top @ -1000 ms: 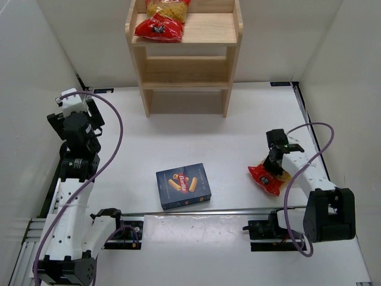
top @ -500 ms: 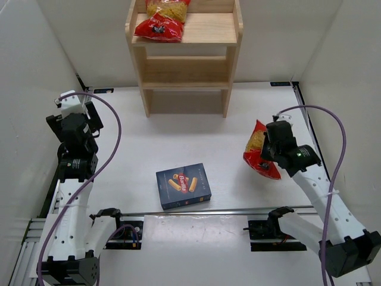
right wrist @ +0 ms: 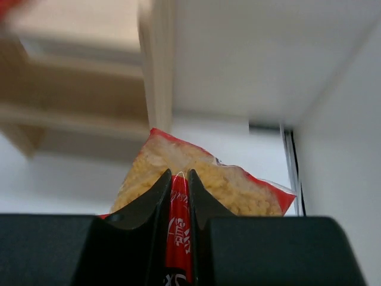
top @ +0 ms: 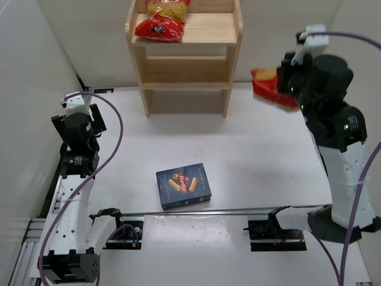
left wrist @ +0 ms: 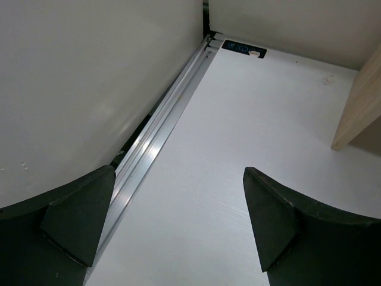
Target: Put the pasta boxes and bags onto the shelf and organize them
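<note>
My right gripper (top: 284, 83) is shut on a red pasta bag (top: 271, 87) and holds it high in the air, right of the wooden shelf (top: 232, 42). In the right wrist view the bag (right wrist: 238, 185) is pinched between the fingers (right wrist: 156, 196), with yellow pasta showing. A second red bag (top: 159, 24) lies on the shelf's top board at the left. The dark blue pasta box (top: 183, 186) lies flat on the table in front of the shelf. My left gripper (left wrist: 178, 226) is open and empty above the table's left edge; it also shows in the top view (top: 80, 119).
White walls enclose the table on the left, back and right. A metal rail (left wrist: 161, 131) runs along the left wall. A thin rod (top: 208, 211) crosses the table near the arm bases. The shelf's lower boards (top: 184, 83) are bare.
My right arm has risen steeply and moved back, lifting the red bag from the table's right side to shelf-top height. The left arm has barely moved.
</note>
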{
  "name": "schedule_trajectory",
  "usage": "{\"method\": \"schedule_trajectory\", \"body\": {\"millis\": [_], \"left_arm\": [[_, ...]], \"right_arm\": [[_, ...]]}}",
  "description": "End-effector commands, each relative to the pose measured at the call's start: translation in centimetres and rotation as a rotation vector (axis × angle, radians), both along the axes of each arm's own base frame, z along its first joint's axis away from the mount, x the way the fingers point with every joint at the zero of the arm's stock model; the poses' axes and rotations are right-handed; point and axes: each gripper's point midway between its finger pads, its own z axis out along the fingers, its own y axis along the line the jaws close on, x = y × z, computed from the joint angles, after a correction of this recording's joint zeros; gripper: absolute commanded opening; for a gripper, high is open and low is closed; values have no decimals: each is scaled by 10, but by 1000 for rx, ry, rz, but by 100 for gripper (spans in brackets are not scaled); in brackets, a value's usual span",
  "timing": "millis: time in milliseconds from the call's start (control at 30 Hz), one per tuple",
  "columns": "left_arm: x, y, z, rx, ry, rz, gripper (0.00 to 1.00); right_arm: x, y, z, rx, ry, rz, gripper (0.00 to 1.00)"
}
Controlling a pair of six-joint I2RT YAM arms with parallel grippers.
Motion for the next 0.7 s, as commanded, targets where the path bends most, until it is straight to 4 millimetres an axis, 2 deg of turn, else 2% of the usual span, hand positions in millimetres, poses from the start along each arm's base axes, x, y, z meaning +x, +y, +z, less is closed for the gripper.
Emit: {"method": "schedule_trajectory", "body": {"millis": [0,33,133,167,233,267,333,433,467,500,567,600,667], "left_arm": [[2,-1,-6,-5,14,-10,99],[2,-1,-6,-5,14,-10,99],[1,-1,-8,-5,23,-10,99],[0,2,-8,-5,23,-1,99],[0,2,-8,-5,23,-1,99],[2,2,-11,-6,34,-1,99],[2,2,-15,-6,43,-1,99],[3,1,-20,-10,62,-11,99],[3,1,-20,-10,62,-11,99],[3,2,-24,-13,71,-11,99],[3,2,-24,-13,71,-11,99],[3,2,-30,-14,83,-11,99],[2,2,-34,-14,92,-11,99]], "right_arm": [[19,17,124,56,-411,56,0],[26,23,151,94,-496,59,0],[38,33,187,154,-627,59,0],[35,32,207,198,-705,56,0],[42,40,221,267,-766,77,0],[32,41,241,308,-861,105,0],[30,54,251,342,-944,179,0],[51,77,256,420,-1043,231,0],[44,74,268,456,-1095,239,0],[66,86,258,474,-1108,244,0],[81,94,250,490,-1128,249,0],[101,104,235,483,-1109,249,0],[119,112,221,516,-1080,254,0]]}}
